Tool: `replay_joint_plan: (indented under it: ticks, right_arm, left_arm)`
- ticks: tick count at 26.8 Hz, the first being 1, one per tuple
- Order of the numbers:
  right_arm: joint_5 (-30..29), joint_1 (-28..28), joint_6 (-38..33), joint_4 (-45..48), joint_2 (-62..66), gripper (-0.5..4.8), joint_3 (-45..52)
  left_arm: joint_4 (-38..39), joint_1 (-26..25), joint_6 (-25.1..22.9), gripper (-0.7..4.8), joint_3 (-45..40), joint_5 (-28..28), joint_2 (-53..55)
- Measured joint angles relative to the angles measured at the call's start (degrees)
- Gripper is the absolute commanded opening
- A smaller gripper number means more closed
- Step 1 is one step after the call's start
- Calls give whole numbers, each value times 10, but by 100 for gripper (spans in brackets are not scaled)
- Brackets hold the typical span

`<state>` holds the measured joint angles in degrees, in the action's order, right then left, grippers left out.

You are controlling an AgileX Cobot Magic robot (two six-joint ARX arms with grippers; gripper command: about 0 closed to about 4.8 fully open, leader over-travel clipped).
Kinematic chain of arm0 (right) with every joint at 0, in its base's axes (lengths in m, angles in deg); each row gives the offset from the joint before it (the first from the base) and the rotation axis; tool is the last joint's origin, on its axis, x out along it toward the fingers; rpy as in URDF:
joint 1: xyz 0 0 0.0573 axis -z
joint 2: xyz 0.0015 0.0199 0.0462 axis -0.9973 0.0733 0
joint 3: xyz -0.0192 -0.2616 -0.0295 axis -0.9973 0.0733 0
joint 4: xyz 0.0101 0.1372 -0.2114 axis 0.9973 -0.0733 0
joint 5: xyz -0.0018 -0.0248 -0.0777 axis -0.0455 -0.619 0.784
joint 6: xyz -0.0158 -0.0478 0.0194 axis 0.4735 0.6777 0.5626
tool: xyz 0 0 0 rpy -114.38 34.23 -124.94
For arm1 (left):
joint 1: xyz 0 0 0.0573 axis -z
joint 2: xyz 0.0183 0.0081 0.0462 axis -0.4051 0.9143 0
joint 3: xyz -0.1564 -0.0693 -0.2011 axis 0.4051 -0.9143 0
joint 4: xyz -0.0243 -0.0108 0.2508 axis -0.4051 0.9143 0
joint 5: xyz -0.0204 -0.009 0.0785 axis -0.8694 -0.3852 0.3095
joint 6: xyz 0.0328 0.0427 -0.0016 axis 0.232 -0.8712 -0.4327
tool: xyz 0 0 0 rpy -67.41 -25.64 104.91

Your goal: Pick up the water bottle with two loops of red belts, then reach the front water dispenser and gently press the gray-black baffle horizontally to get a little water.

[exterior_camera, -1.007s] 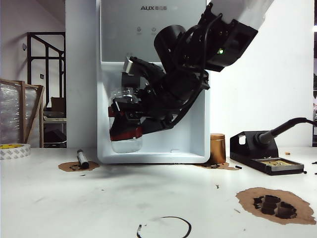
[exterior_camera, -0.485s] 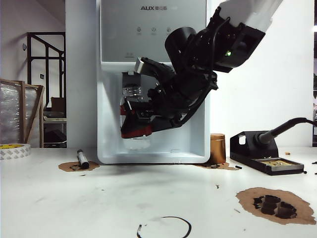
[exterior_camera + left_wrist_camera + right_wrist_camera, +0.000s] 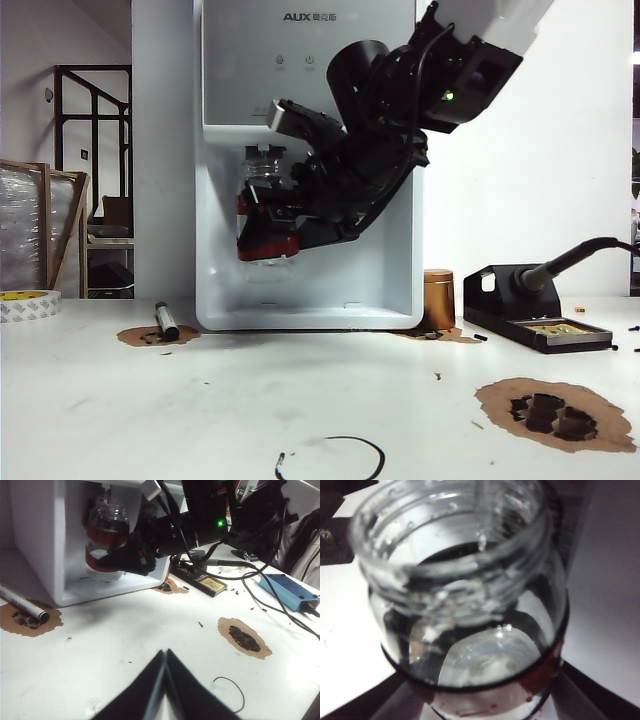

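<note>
Right tool [image 3: 270, 232] clamped on the water bottle [image 3: 266, 195], fingers on either side of the body at the red bands; bottle held off the table [image 3: 200, 410] inside the recessed bay of the water dispenser [image 3: 310, 120], tilted slightly, open mouth up near the top of the bay. Right wrist view: looking into the wide clear neck of the water bottle [image 3: 465, 595], droplets on the glass, red band visible low on the body, dark fingers [image 3: 355, 707] flanking it. The gray-black baffle is hidden behind bottle and arm; contact cannot be told. Left tool [image 3: 162, 690] low over the table, well apart from the dispenser, jaws pressed together with nothing between them. On the table: a marker [image 3: 166, 320] left of the dispenser, a soldering station [image 3: 535, 310] to its right, a brown cylinder [image 3: 438, 298] beside the dispenser's right corner.
</note>
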<state>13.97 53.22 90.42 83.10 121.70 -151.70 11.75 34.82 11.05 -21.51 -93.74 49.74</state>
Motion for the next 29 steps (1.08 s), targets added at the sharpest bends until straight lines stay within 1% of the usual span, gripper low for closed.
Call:
replay_joint_plan:
  ticks: [3, 29]
  right_arm:
    - [-9, -1, 6, -21, 7, -2, -15]
    - [-10, -1, 15, -21, 10, -2, -17]
  left_arm:
    - [0, 0, 0, -4, 0, 0, 0]
    - [0, 0, 0, -4, 0, 0, 0]
